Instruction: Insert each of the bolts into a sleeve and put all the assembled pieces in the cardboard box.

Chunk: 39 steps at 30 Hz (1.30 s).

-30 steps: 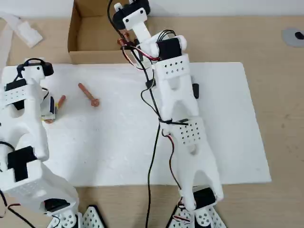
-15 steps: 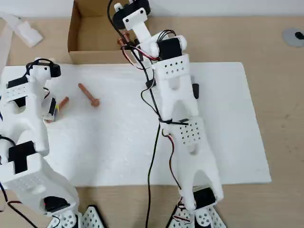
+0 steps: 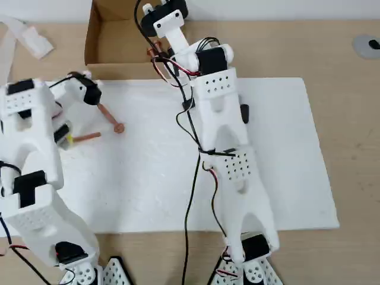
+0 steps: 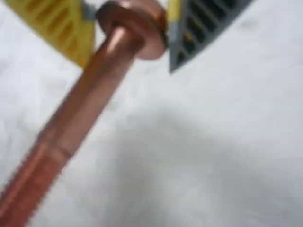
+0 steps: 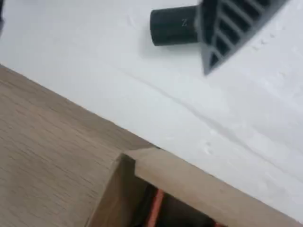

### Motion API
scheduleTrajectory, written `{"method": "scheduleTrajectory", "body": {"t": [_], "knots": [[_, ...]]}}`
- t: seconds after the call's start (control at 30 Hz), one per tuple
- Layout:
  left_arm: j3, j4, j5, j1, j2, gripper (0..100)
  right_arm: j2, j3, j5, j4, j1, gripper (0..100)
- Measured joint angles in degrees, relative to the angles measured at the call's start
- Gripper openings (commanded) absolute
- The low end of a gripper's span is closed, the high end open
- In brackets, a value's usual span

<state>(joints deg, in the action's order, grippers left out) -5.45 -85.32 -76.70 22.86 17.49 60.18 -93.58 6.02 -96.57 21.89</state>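
Note:
My left gripper (image 3: 66,139) is shut on the head of a copper bolt (image 3: 85,137), whose shank points right, just above the white foam mat (image 3: 148,178). Up close, the yellow and grey pads clamp the bolt head (image 4: 130,28) and the threaded shank (image 4: 90,94) runs away from them. A second bolt (image 3: 111,119) lies loose on the mat close by. The right arm stretches to the cardboard box (image 3: 119,41), with my right gripper (image 3: 154,52) at the box's front wall. A black sleeve (image 5: 174,24) lies on the foam. Something copper (image 5: 154,215) sits inside the box.
A black piece (image 3: 244,113) rests beside the right arm on the mat. A white object (image 3: 35,38) lies at the table's far left, and a grey disc (image 3: 367,44) at the far right. Cables trail along the right arm.
The left arm swung its wrist right, towards the loose bolt. The held bolt turned from slanting up-right to lying nearly level. The right arm kept still.

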Motion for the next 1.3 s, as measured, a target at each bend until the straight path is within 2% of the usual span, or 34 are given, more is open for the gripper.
{"method": "scheduleTrajectory", "body": {"t": [0.17,0.33,0.4,0.63,0.87,0.97,1.1,1.2,1.3], "knots": [[-6.3,-4.7,-6.9,0.0,0.0,1,0.0,0.0,0.0,-2.0,0.0,33.0],[-6.9,-5.3,-9.6,0.0,0.0,1,0.0,0.0,0.0,-2.4,0.0,33.0],[-7.1,-4.0,-9.6,0.0,0.4,1,0.0,0.0,0.0,-2.4,0.0,33.0],[-7.6,-1.0,-7.6,0.0,4.6,12,0.0,0.0,0.0,-2.4,0.0,32.9],[-13.7,-1.0,-0.8,0.0,8.7,13,0.0,0.0,0.0,-2.4,-0.1,32.9],[-16.4,-1.0,4.4,0.0,10.2,13,0.0,0.0,0.0,-2.4,-0.1,32.9],[-18.1,-1.9,17.1,-0.1,10.5,12,0.0,0.0,0.0,-2.4,-0.1,32.9],[-19.9,-6.9,33.9,-0.2,10.5,9,0.0,0.0,0.0,-3.3,-0.1,32.9],[-20.4,-11.4,57.7,-0.2,10.5,3,0.0,0.0,0.0,-3.4,-0.1,32.9]]}}
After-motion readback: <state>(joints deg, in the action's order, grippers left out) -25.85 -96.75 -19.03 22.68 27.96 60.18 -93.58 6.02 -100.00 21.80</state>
